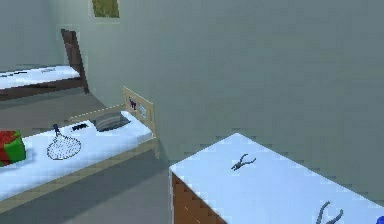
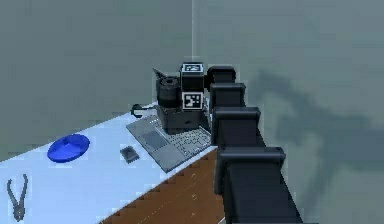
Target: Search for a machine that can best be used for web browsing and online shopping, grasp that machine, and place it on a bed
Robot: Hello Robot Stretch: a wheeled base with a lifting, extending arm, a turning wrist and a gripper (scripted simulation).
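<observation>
Tabletop (image 2: 90, 185): white, pliers (image 2: 17, 190) at its near edge, blue plate (image 2: 68, 148) farther.
Laptop (image 2: 175, 143): grey, lying on the tabletop's far corner.
Gripper (image 2: 158, 108): at the laptop; I cannot tell whether it holds something.
Bed (image 1: 110, 148): farther off in the forward view, racket (image 1: 65, 147) on it.

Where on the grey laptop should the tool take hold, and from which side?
Likely the near edge of the grey open laptop's flat keyboard base, approached from above: it lies flat and thin by the edge of the pale-blue-topped wooden table, and the tool shows near its far end.
</observation>
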